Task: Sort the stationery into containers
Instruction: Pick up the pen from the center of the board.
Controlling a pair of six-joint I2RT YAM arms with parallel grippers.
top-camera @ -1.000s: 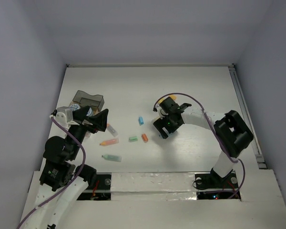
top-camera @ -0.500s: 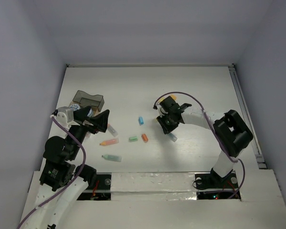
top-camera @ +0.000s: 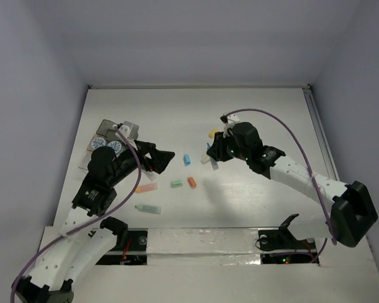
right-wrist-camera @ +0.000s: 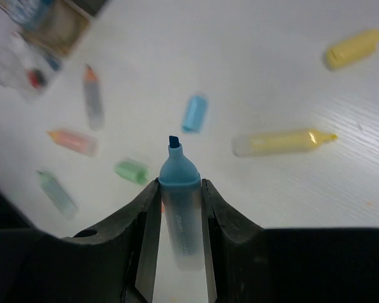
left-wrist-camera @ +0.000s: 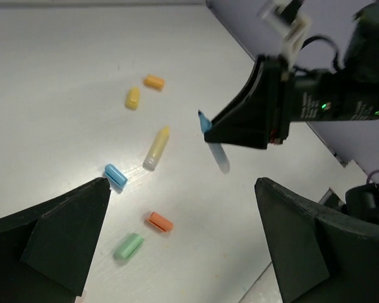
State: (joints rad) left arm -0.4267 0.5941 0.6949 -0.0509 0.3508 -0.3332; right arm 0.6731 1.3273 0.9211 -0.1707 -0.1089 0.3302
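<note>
My right gripper (right-wrist-camera: pixel 180 189) is shut on a blue marker (right-wrist-camera: pixel 180 208), uncapped, with its tip pointing away from the wrist, held above the table. From above, the right gripper (top-camera: pixel 213 156) hangs just right of a blue cap (top-camera: pixel 186 159). Below them lie a green cap (top-camera: pixel 175 184), an orange cap (top-camera: pixel 192 182), an orange marker (top-camera: pixel 145 188) and a green marker (top-camera: pixel 148 209). My left gripper (left-wrist-camera: pixel 183 246) is open and holds nothing, hovering near the green cap (left-wrist-camera: pixel 128 245) and orange cap (left-wrist-camera: pixel 159 221). The containers (top-camera: pixel 107 134) stand at the left, partly hidden by the left arm.
A yellow marker (left-wrist-camera: pixel 156 149), a yellow cap (left-wrist-camera: pixel 132 98) and another orange cap (left-wrist-camera: pixel 154 81) lie beyond the caps. A thin pen (right-wrist-camera: pixel 91 95) lies near the blurred containers (right-wrist-camera: pixel 50 25). White walls close the table at the back and sides.
The right gripper has shut on the blue marker and lifted it off the table. The left arm has reached in toward the middle of the table.
</note>
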